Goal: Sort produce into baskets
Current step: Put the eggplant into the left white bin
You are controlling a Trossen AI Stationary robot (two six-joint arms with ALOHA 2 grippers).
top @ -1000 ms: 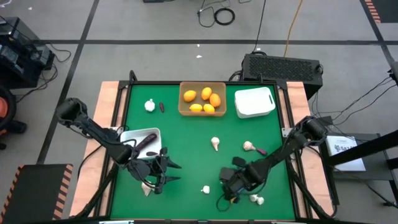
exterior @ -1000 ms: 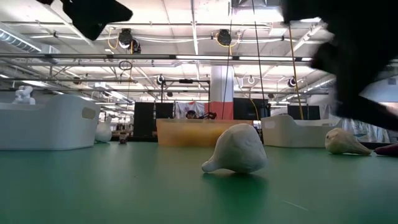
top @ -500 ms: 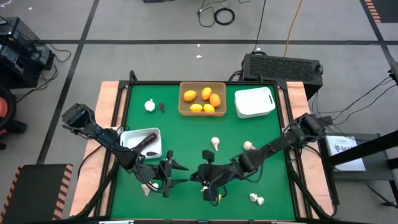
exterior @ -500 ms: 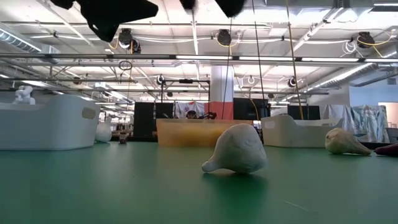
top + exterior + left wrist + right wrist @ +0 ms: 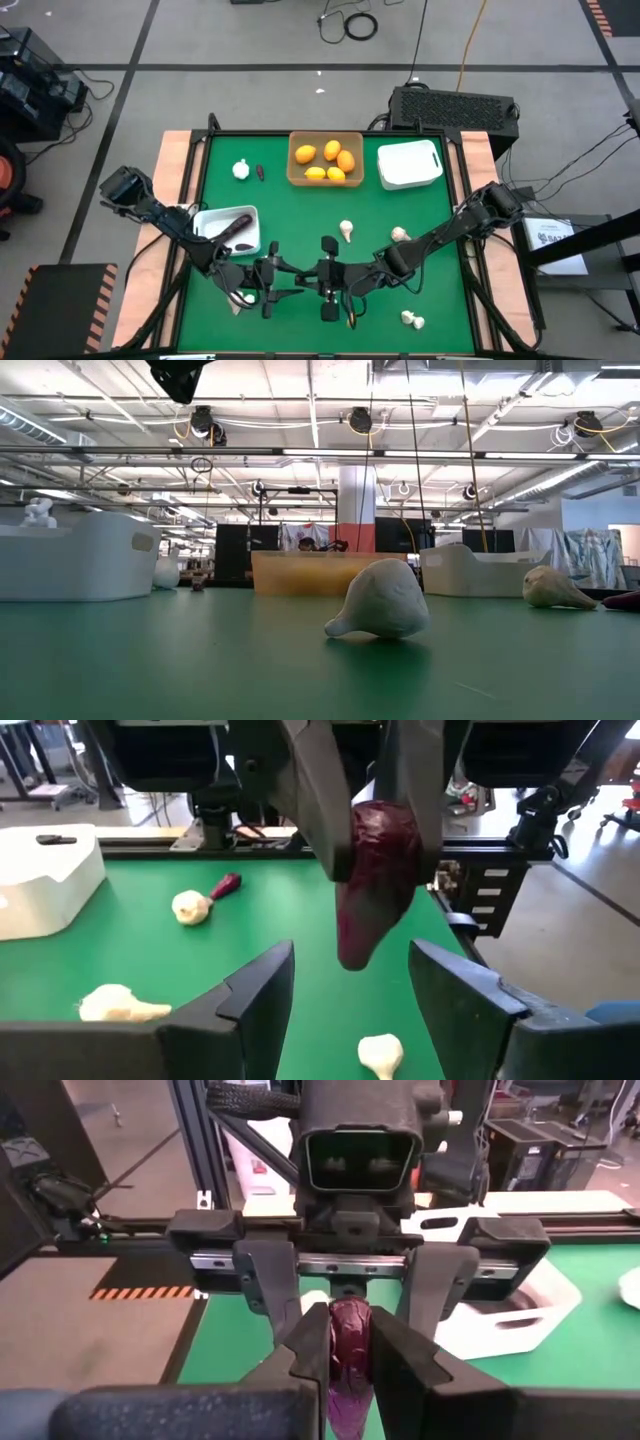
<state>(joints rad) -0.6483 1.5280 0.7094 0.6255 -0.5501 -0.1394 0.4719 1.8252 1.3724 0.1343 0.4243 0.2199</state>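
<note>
Plainly the sorting was half done. On the desk the near-left white basket held two purple pieces, the far tan basket had five orange and yellow fruits, and the far-right white basket looked empty. Garlic bulbs and small purple bits lay loose. Near the front edge, the left pincer stood released, facing the right pincer, which was clenched on a dark purple eggplant, glossy, wrinkled, hanging point-down above the desk.
</note>
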